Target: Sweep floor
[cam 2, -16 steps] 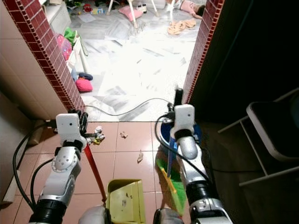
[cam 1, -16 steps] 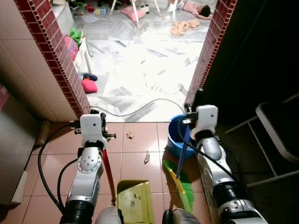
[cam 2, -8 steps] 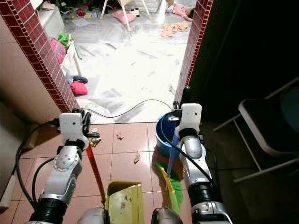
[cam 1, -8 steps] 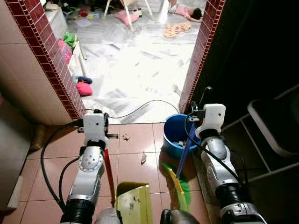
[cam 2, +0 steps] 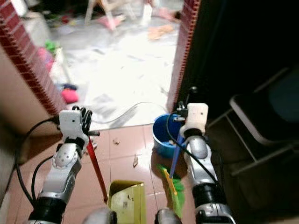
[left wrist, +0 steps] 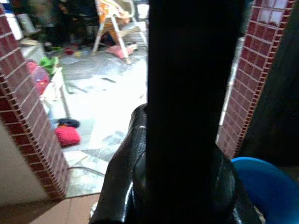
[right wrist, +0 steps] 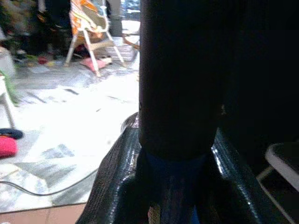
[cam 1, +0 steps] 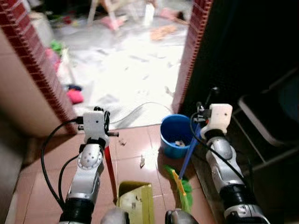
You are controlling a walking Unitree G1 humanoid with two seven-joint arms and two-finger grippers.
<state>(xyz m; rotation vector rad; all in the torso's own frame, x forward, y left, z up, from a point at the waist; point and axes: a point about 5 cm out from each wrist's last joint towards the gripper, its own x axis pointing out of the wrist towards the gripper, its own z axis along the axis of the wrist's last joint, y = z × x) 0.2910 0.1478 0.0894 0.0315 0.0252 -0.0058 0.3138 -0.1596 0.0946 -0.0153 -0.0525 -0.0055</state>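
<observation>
Now | left tool (cam 1: pixel 106 135) clamps dustpan handle (cam 1: pixel 110 172) | right tool (cam 1: pixel 198 125) clamps broom (cam 1: pixel 187 161)

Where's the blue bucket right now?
The blue bucket sits on the red floor tiles to the robot's right of centre, by the foot of the brick pillar, just beyond the green broom head.

I count one yellow dustpan (cam 1: pixel 136 204), one green broom (cam 1: pixel 183 192), one blue bucket (cam 1: pixel 176 136), three bits of litter (cam 1: pixel 142 161) on my tiles, one pink cushion (cam 1: pixel 74 96).
</observation>
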